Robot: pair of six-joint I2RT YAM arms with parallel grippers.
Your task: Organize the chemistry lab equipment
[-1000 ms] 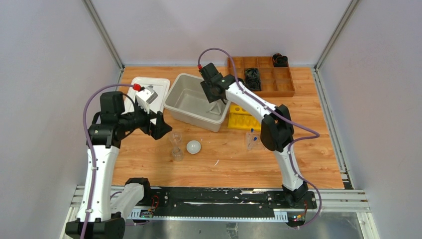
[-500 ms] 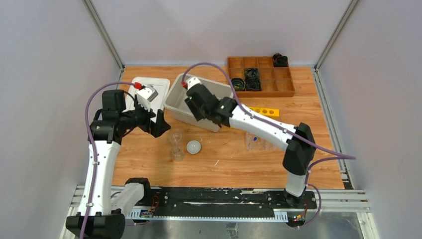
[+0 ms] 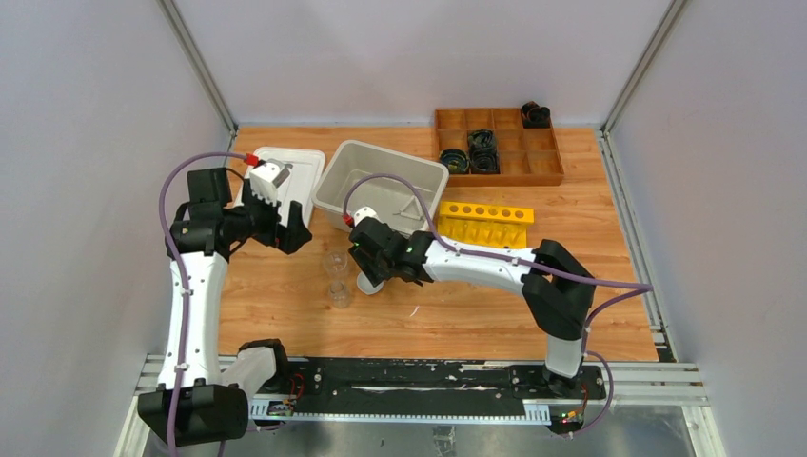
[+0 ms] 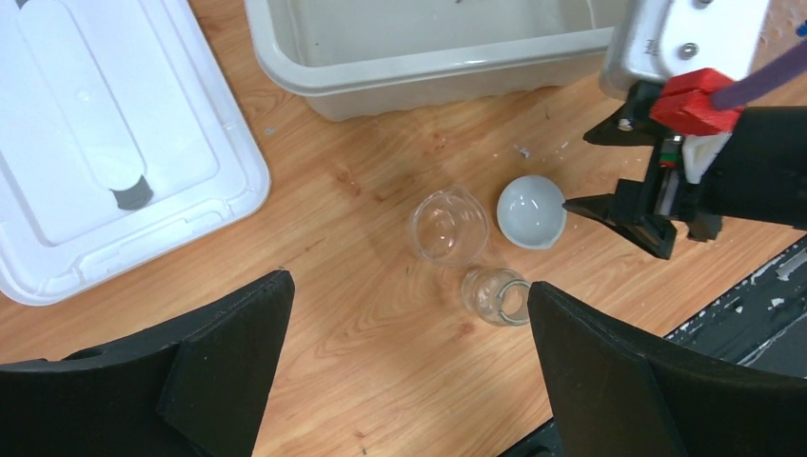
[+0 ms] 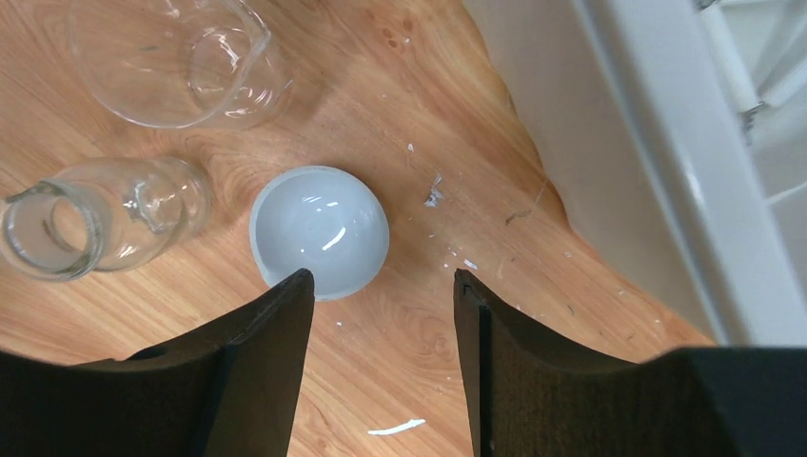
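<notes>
A white round dish sits on the table, also in the right wrist view and the left wrist view. Two clear glass beakers stand upright left of it, one farther. My right gripper is open and empty, low over the table, its left finger at the dish's edge. My left gripper is open and empty, high above the beakers. A white triangle frame lies in the grey bin. The blue-capped tubes are hidden.
A white lid lies left of the bin. A yellow tube rack stands right of it, and a wooden compartment tray with black parts is at the back right. A thin white rod lies on the table.
My right arm swung out of the bin, forward and left, down to the white dish. The triangle frame stayed in the bin. My left gripper drew back slightly to the left.
</notes>
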